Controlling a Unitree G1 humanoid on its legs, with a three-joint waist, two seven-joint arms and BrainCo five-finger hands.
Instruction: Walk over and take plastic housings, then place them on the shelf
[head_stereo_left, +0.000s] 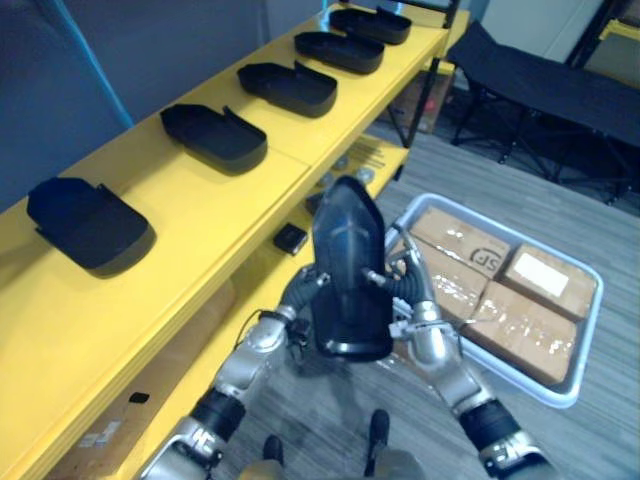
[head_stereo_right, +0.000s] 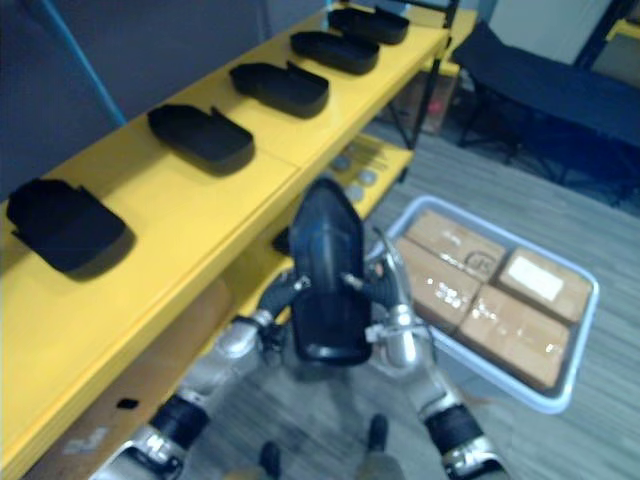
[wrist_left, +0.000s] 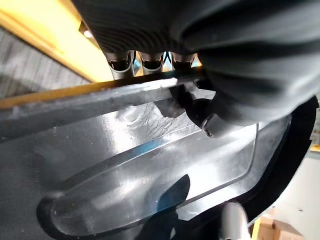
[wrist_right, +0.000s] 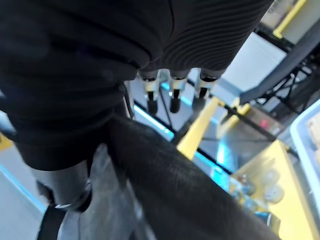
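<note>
Housing (head_stereo_left: 350, 270) between left robot hand (head_stereo_left: 301, 288), right robot hand (head_stereo_left: 410, 285), beside shelf (head_stereo_left: 215, 215).

Black plastic housings (head_stereo_left: 215, 135), yellow shelf (head_stereo_left: 200, 235), brown cardboard boxes (head_stereo_left: 525, 325), pale blue-grey tray (head_stereo_left: 596, 310), grey striped floor (head_stereo_left: 600, 440).

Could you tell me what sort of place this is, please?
Probably a factory or storeroom: a yellow shelf carries a row of black plastic housings, and a grey tray of taped cardboard boxes sits on the floor.

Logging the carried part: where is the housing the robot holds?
Centre of the eye views: the held housing stands upright between the left hand and right hand, right of the yellow shelf, left of the grey tray.
</note>
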